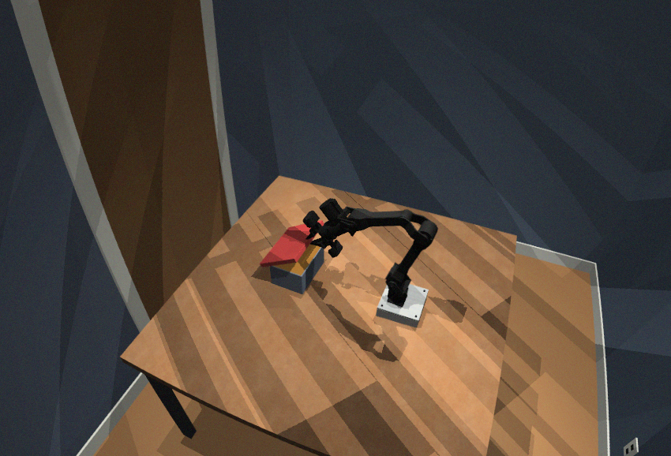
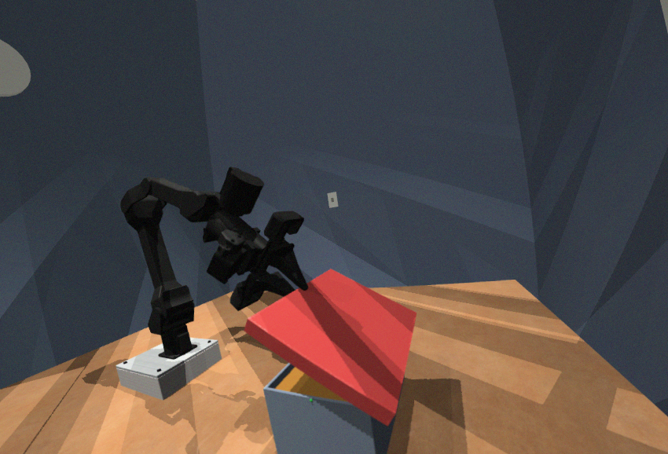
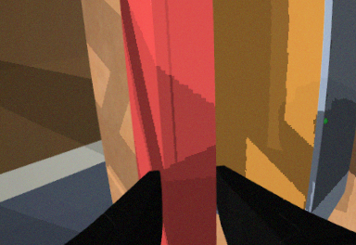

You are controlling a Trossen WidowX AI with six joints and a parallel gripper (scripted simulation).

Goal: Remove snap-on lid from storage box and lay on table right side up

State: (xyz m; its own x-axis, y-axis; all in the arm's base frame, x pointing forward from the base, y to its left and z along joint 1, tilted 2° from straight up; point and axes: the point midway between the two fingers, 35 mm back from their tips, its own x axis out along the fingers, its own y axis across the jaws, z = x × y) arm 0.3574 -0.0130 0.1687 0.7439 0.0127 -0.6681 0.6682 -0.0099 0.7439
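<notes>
The red lid (image 1: 290,248) (image 2: 356,320) (image 3: 185,47) is tilted over the storage box, its edge nearest the arm raised and its far edge low by the far rim. Whether it touches that rim is unclear. The grey-blue box (image 1: 288,282) (image 2: 318,422) (image 3: 343,57) stands upright on the table, and its orange inside (image 1: 306,262) (image 2: 302,382) (image 3: 306,47) shows through the gap. My gripper (image 1: 315,241) (image 2: 299,291) (image 3: 187,180) is shut on the lid's raised near edge, one finger on the top side and one below.
The wooden table (image 1: 271,349) (image 2: 586,369) extends around the box. The arm's white base (image 1: 419,300) (image 2: 137,369) stands on the same table, to the right of the box in the top view. The table's far-left edge lies beyond the lid in that view.
</notes>
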